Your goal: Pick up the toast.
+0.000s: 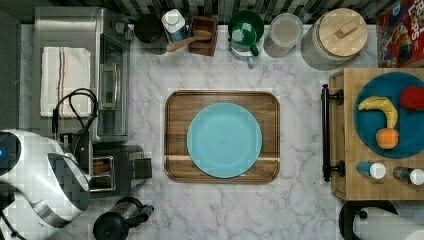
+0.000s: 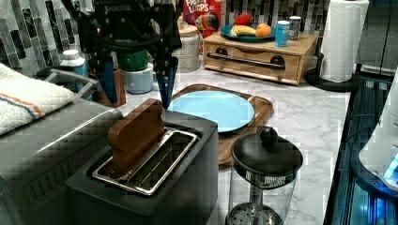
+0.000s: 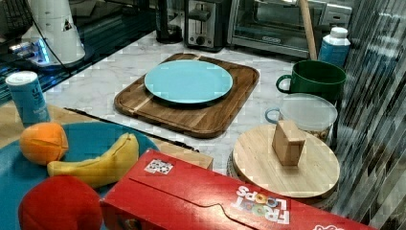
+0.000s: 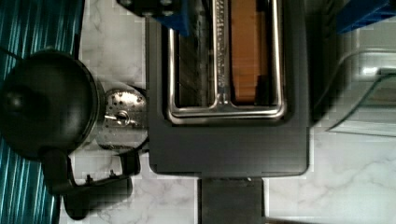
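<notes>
one slice, the toast [image 2: 136, 134], stands on edge in the toaster [image 2: 155, 187] slot nearer the oven [image 2: 42, 150], and our gripper [image 2: 136, 79] hangs above its far end, wide open and empty, its blue fingers [image 2: 166, 89] straddling the toast across its thin faces.

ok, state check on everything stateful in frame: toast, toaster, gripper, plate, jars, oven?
toast: standing in one toaster slot, top sticking out, not gripped
toaster: other slot empty
gripper: open, above the toast, fingers apart and touching nothing
blue plate: empty, on the wooden tray
french press: lid on
jar with wooden lid: closed
toaster oven: door shut
green mug: upright
</notes>
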Controlling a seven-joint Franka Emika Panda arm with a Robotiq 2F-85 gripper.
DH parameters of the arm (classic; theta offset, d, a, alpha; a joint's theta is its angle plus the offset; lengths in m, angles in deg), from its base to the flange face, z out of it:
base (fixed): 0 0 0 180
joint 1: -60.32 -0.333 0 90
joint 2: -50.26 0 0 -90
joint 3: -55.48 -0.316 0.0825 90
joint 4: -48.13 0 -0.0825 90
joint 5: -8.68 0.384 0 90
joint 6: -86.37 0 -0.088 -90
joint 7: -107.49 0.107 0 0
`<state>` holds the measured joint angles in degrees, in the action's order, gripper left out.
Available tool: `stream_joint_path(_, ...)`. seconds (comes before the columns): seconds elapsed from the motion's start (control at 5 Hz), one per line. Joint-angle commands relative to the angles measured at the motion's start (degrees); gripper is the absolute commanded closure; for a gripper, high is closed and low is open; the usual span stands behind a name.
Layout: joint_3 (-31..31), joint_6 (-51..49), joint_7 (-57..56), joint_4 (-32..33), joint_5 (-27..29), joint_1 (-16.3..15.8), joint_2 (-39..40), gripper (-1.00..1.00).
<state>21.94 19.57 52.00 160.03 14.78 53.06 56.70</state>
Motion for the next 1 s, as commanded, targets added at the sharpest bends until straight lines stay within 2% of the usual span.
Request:
stream_joint_path(0.2,-3.7,3.1,7.2,-2.0,3.6,-4.3,1.0,1.0)
stream_joint_path(0.6,-3.3,1.0,10.0,-6.0,4.1,-3.7,2.4,1.0)
stream_joint_path(0.8,-3.1,-1.2,7.9,-8.0,4.6,-2.6,2.8,1.0)
stream_joint_path(1.0,-3.0,-0.8,-0.8,-6.6,8.1,0.0,0.0,1.0)
